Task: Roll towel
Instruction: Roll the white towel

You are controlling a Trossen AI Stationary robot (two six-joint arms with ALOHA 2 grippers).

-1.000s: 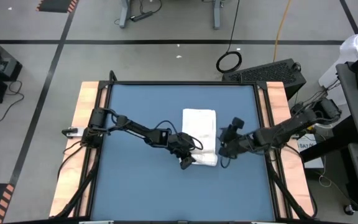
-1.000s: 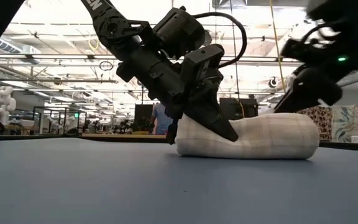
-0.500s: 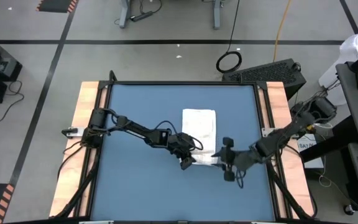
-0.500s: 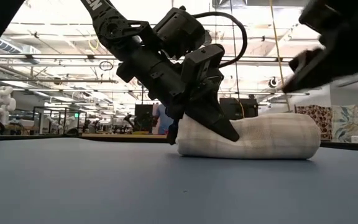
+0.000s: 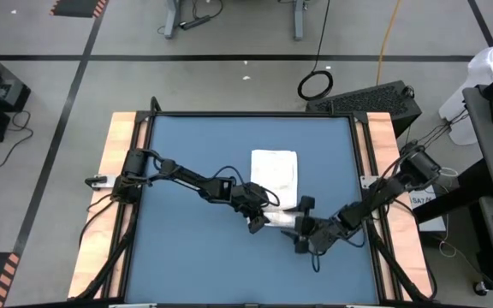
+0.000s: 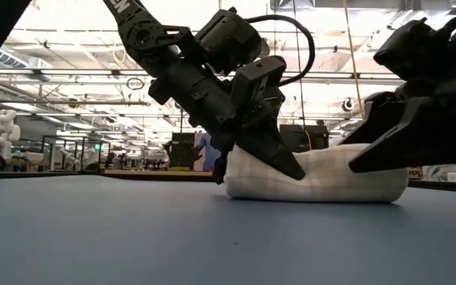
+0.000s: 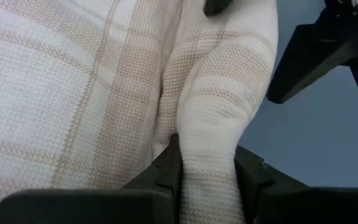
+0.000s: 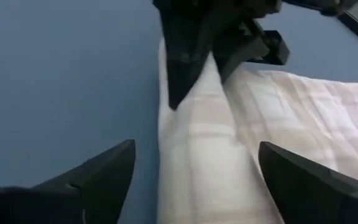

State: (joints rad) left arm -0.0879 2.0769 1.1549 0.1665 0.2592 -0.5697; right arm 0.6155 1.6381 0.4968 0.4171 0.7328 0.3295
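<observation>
The white plaid towel (image 5: 274, 171) lies on the blue table (image 5: 187, 162). Its far part is flat, and its near part is wound into a roll (image 6: 323, 178) that rests on the table. My left gripper (image 5: 258, 222) is shut on the roll's left end. My right gripper (image 5: 297, 225) is open at the roll's right end. In the right wrist view one finger (image 8: 98, 171) stands on either side of the roll (image 8: 197, 174), and I see no touch. My left gripper pinches the roll's left end (image 7: 207, 155) between its two fingers (image 7: 166, 171). It comes slanting down from the table's left, along the roll's length. The pinched end bunches several layers and is lifted a little (image 6: 252, 162), while the remainder of the roll lies on the table.
Wooden rails (image 5: 116, 171) run along the table's left and right sides. Blue table surface shows to the left of the towel and toward the near edge (image 5: 229, 265). Beyond the table is a hall with desks and equipment (image 6: 70, 150).
My right gripper has swung toward the table's near edge and to the left, sinking and tipping lower, until its fingers stand around the roll's right end. My left gripper and the towel have kept still.
</observation>
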